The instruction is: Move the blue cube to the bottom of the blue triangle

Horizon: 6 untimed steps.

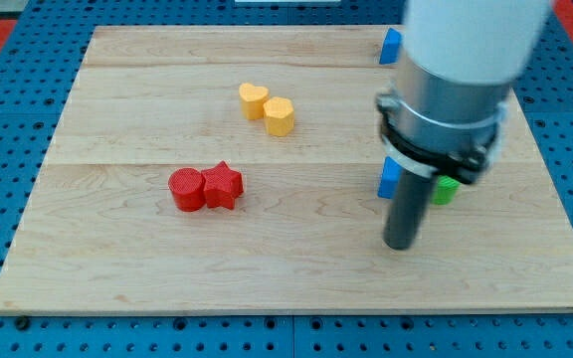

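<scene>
Blue is the colour to watch: the blue cube (388, 178) sits at about four o'clock on the wooden board (117, 278), half hidden behind the arm's grey collar (436, 134), so only its left face shows. Up at one o'clock, right at the board's far edge, the blue triangle (391, 46) peeks out beside the arm's white body. The two are well apart, the cube far below the triangle in the view.

No claw on this rig, nothing opens or closes, nothing is held. My tip (399, 245) rests on the wood just below the cube, at its six o'clock, a shade to the right; whether it touches I cannot tell.

Judging by looks, the cube is small, light, rigid plastic on smooth wood, so it should slide easily and may twist if struck off-centre. Best contact would be the middle of its lower face.

A green block (446, 190) lies just beside it at three o'clock. Yellow heart (253, 100) and yellow hexagon (280, 116) touch at eleven; red cylinder (186, 189) and red star (223, 185) touch at nine.
</scene>
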### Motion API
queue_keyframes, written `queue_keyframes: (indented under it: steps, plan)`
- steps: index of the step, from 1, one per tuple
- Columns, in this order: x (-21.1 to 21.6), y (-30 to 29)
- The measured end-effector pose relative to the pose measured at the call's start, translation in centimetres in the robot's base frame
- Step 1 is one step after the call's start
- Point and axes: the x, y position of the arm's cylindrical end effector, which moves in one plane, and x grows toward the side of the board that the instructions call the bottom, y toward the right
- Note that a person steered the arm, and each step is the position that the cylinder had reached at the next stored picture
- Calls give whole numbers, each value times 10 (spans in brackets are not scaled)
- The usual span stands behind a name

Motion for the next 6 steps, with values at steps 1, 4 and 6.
queue_keyframes:
  steps: [1,4,6]
  plan:
    - [-46,1]
    - [-177,-53]
    - [-173,-27]
